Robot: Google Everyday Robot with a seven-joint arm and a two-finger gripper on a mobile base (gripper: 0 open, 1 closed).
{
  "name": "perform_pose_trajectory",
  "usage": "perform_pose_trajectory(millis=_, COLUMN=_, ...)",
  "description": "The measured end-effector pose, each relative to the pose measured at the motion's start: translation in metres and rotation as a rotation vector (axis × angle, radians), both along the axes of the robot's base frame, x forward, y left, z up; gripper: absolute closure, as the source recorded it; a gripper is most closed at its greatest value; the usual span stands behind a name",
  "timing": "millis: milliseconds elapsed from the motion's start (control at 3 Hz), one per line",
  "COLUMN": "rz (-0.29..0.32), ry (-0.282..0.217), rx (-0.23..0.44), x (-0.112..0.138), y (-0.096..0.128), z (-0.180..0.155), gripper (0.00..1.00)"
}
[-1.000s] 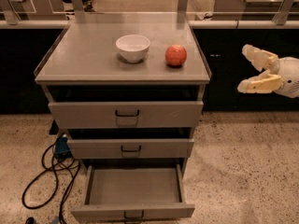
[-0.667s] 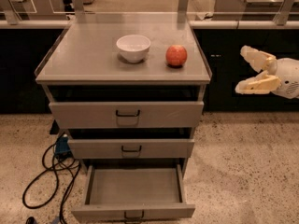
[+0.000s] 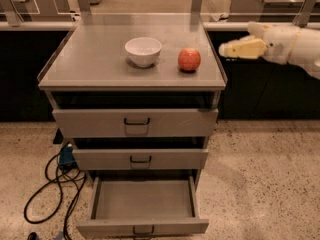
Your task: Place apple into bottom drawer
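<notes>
- Bottom drawer (image 3: pixel 142 200): the lowest of 3 grey metal drawers, a wide shallow tray with a flat front and a black wire handle. It stands pulled out toward the camera, and its grey floor is bare.
- Black cable (image 3: pixel 50 194): loops lie on the speckled floor to the left of the cabinet, apart from the open drawer.
- Middle grey drawer (image 3: pixel 100 160) and top grey drawer (image 3: pixel 170 123): both sit nearly closed above the open tray, each with 1 black handle.
- Flat grey cabinet top (image 3: pixel 95 59): it carries 2 objects, set apart from each other.
- Round white bowl (image 3: pixel 143 51): it stands upright near the centre of the top and is not part of the task.
- Small round red-orange apple (image 3: pixel 189 59): it rests on the cabinet top, just right of the bowl and near the right edge, and nothing touches it.
- Cream-and-white 2-finger gripper (image 3: pixel 231 49): it hangs in the air to the right of the cabinet, near the apple's height and pointing toward it, but apart from it. The pincer is spread wide open, and it holds nothing.
- Step in hand, as a judgement: the approach to the apple, with no grasp yet made.
- Next move, as a judgement: travel left to bracket the apple without nudging the bowl, close, lift clear, then carry it forward and down past the 2 upper drawer fronts into the open tray.
</notes>
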State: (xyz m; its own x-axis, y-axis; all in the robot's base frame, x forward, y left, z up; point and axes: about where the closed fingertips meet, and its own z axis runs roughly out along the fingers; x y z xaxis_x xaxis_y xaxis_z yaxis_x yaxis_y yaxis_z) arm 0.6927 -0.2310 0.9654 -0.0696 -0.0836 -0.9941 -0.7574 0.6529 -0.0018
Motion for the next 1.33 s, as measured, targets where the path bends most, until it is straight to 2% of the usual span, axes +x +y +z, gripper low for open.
perform_pose_trajectory(millis=333, rz=-0.146, ry=0.014, rx=0.041, x=0.075, y=-0.011, z=0.018, gripper=0.00)
perform_pose_trajectory(millis=667, rz=-0.182, ry=0.035, rx=0.057, x=0.119, y=-0.003, z=0.008, gripper=0.00)
perform_pose_trajectory(millis=1000, rz=-0.155, ry=0.071, rx=0.005, x=0.140, y=0.017, z=-0.009, gripper=0.00)
perform_pose_trajectory(millis=1333, rz=-0.057, ry=0.113, rx=-0.117, x=0.131, y=0.044, z=-0.030, gripper=0.00)
